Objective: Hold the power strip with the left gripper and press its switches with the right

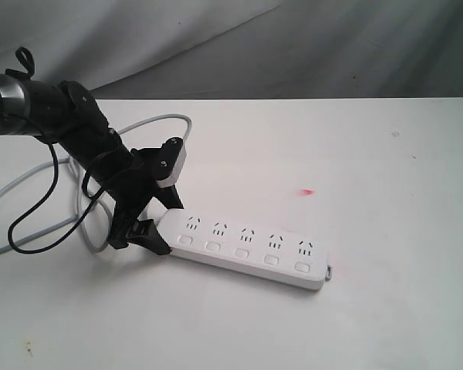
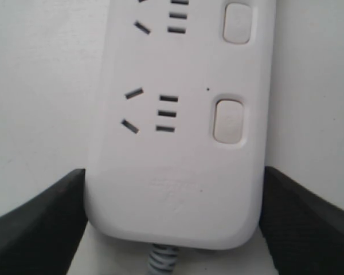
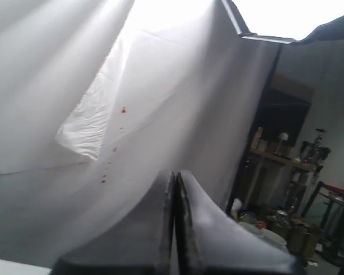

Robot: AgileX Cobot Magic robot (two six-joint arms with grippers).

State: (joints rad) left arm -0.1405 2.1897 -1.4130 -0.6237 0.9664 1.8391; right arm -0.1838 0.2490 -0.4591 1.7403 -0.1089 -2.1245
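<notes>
The white power strip (image 1: pixel 247 247) lies on the white table, slanting down to the right, with its row of switches (image 1: pixel 241 252) along the near side. My left gripper (image 1: pixel 166 227) is shut on its cord end. In the left wrist view the black fingers (image 2: pixel 40 229) press both sides of the power strip (image 2: pixel 178 149), two switches (image 2: pixel 228 121) show, and the grey cord (image 2: pixel 160 260) leaves between the fingers. My right gripper (image 3: pixel 174 186) is shut on nothing, facing a white backdrop, and is out of the exterior view.
The grey cord (image 1: pixel 31 181) loops over the table to the left behind the arm, beside a black arm cable (image 1: pixel 31 223). A small red mark (image 1: pixel 306 191) lies on the table behind the strip. Grey cloth hangs behind the table's far edge.
</notes>
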